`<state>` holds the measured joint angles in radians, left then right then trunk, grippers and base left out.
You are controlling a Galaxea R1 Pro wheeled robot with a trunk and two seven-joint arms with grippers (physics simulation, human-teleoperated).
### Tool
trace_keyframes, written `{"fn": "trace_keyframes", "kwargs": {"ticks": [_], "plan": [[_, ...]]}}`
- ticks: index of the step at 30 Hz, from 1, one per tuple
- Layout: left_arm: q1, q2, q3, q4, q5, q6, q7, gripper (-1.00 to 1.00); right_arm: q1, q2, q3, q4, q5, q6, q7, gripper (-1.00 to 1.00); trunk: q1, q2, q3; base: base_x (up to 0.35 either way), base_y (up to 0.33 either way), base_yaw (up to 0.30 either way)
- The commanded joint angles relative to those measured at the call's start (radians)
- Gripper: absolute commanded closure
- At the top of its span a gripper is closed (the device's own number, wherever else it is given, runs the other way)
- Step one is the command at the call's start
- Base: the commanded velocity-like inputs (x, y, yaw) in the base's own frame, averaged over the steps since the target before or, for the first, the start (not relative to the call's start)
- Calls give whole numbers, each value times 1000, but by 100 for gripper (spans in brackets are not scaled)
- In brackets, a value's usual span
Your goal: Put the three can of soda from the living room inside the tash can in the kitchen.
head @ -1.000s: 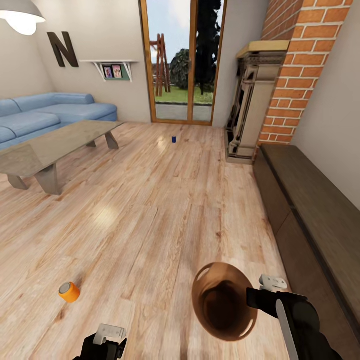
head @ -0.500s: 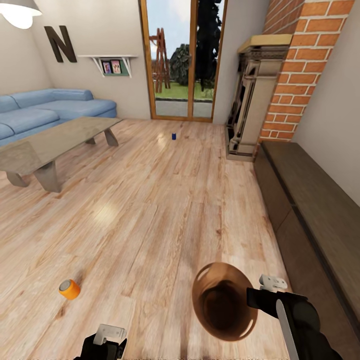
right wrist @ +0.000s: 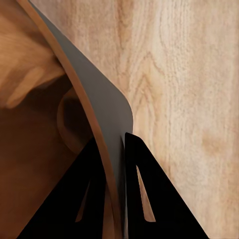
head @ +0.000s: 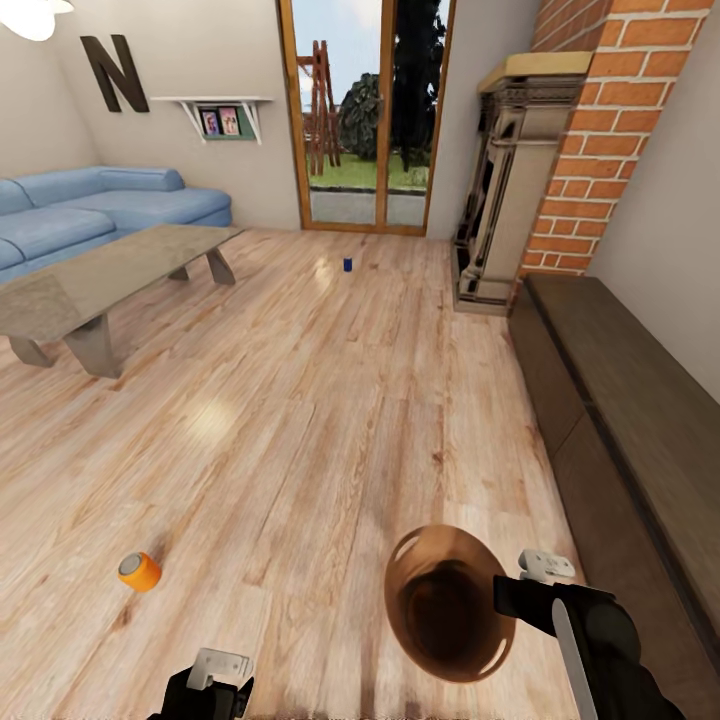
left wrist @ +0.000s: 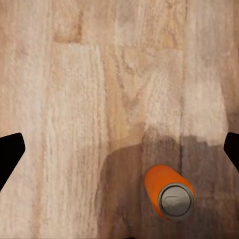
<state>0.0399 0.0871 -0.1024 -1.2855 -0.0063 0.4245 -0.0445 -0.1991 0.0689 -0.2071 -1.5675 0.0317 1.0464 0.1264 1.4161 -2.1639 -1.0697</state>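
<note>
An orange soda can (head: pixel 139 571) stands upright on the wood floor at the near left. The dark blue can (head: pixel 347 264) stands far off near the glass doors. My right gripper (head: pixel 507 592) is shut on the rim of the brown trash can (head: pixel 445 600), held tilted above the floor; in the right wrist view its fingers (right wrist: pixel 142 194) pinch the bin wall (right wrist: pixel 107 114). The left gripper (head: pixel 218 675) hangs low and open over the floor. Between its spread fingers (left wrist: pixel 10 154) stands an orange can (left wrist: pixel 169 191); I cannot tell whether it is the same one.
A low grey-topped coffee table (head: pixel 90 275) and a blue sofa (head: pixel 100 205) stand at the left. A long dark bench (head: pixel 620 400) runs along the right wall, past a fireplace (head: pixel 505 190) and brick column (head: pixel 610 110). Wood-framed glass doors (head: pixel 365 110) close the far end.
The whole picture has shifted a little, so the camera has moved. Both arms and the bin keep their places in the view. The cans stand where they were.
</note>
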Motion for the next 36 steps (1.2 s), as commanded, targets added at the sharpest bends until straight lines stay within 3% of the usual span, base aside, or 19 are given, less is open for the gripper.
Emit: {"fn": "trace_keyframes", "kwargs": {"ticks": [1, 6, 12, 18, 25, 27, 30, 32, 36], "plan": [[0, 0, 0, -1, -2, 0, 0, -100, 0, 0, 0, 0, -22, 1, 5, 100, 0, 0, -2, 0, 0, 0], [0, -4, 0, -6, -3, -1, 5, -100, 0, 0, 0, 0, -22, 1, 4, 100, 0, 0, -10, 0, 0, 0], [0, -6, 1, -13, 3, -9, 82, -100, 0, 0, 0, 0, -22, 1, 4, 100, 0, 0, -19, 0, 0, 0], [0, -18, -3, 20, 5, -173, 313, -100, 0, 0, 0, 0, -22, 1, 5, 100, 0, 0, -29, 0, 0, 0], [-1, -18, -4, 29, 16, -176, 307, -100, 0, 0, 0, 0, -23, 1, 4, 100, 0, 0, -40, 0, 0, 0], [-1, -15, -4, 28, 38, -175, 301, -100, 0, 1, 0, 0, -23, 1, 4, 100, 0, 0, -44, 0, 0, 0], [-1, -9, -3, 26, 67, -172, 258, -100, 0, 1, 1, 0, -23, 1, 4, 100, 0, 0, -49, 0, 0, 0], [-2, -10, -3, 25, 74, -126, 188, -100, 0, 0, 2, 0, -23, 1, 5, 100, 0, 0, -52, 0, 0, 0], [-2, -10, -3, 26, 71, -96, 164, -100, 0, 0, 2, 0, -23, 1, 6, 100, 0, 0, -58, 0, 0, 0]]}}
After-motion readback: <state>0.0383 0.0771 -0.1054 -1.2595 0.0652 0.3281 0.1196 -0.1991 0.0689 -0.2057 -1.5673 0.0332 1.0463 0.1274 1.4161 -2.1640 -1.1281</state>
